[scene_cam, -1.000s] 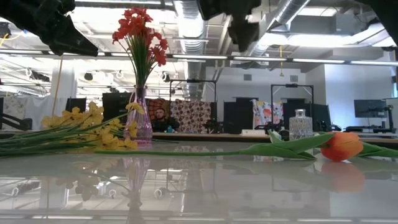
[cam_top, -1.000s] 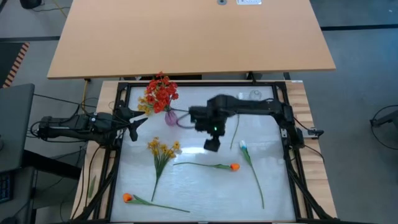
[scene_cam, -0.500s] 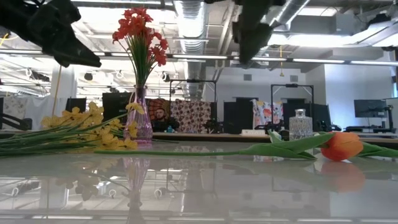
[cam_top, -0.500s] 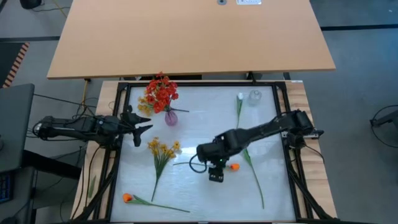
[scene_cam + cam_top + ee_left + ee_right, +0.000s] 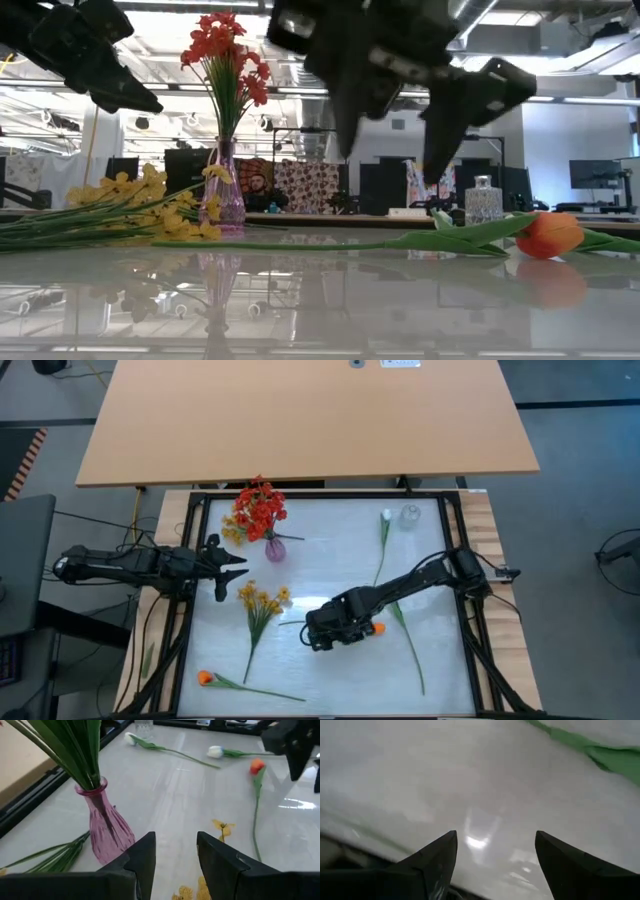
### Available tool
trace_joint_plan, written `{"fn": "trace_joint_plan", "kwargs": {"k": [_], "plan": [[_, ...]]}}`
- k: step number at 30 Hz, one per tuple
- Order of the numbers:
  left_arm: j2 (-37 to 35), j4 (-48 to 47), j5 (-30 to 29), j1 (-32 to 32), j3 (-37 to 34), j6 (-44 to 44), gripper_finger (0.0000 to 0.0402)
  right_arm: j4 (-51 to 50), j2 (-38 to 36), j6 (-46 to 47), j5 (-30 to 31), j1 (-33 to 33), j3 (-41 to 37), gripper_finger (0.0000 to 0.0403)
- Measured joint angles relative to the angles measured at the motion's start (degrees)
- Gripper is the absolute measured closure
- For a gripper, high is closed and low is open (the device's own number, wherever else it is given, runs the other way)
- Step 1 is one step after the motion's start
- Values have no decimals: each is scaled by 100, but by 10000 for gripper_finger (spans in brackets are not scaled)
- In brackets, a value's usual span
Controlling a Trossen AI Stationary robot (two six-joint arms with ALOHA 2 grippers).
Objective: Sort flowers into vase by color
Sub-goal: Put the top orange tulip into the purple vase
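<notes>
An orange tulip [image 5: 377, 628] lies on the white table with its stem [image 5: 300, 623] running toward the left. My right gripper [image 5: 322, 638] hangs open just above that stem, fingers pointing down; the low view shows its fingers [image 5: 345, 110] apart, above the stem [image 5: 300, 244]. A pink vase [image 5: 273, 549] holds the red flowers [image 5: 260, 508]. A yellow spray [image 5: 261, 600] lies on the table. My left gripper [image 5: 230, 570] waits open at the left, beside the pink vase [image 5: 104, 827], holding nothing.
A second orange flower [image 5: 205, 678] lies near the front left. Two white flowers [image 5: 385, 516] [image 5: 391, 593] lie at the right. A clear glass vase [image 5: 410, 515] stands at the far right. A black frame [image 5: 190, 610] borders the table.
My right gripper has swung from beside the pink vase toward the table's near edge and come down over the orange tulip's stem, rolling its wrist on the way. It has stayed open. My left gripper has dipped a little.
</notes>
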Motion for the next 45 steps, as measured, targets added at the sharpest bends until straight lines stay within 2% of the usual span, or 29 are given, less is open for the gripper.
{"fn": "trace_joint_plan", "kwargs": {"k": [3, 8, 11, 16, 20, 28, 39, 45], "plan": [[-2, 23, 113, 0, 0, 2, 269, 182, 90, 1266, 693, 193, 0, 111], [-2, 26, 257, 0, 0, 19, 269, 40, 83, 4267, 2168, 734, 4, 111], [-2, 26, 261, 0, 0, 19, 269, -83, 151, 4529, 2397, 745, 13, 111], [-4, 61, 270, 0, 0, 206, 269, -183, 293, 4273, 3133, 324, -9, 111], [-4, 46, 482, 2, 0, 120, 269, -315, 307, 4234, 3087, 98, 2, 111], [-7, 28, 554, 0, 0, 51, 269, -456, 298, 4221, 2749, 211, 399, 111], [-5, -4, 336, 2, 0, 0, 269, -1196, 380, 4485, 2026, 362, 415, 111], [-11, -35, 209, 2, 2, 0, 269, -1344, 825, 4739, 1898, 201, 420, 111]]}}
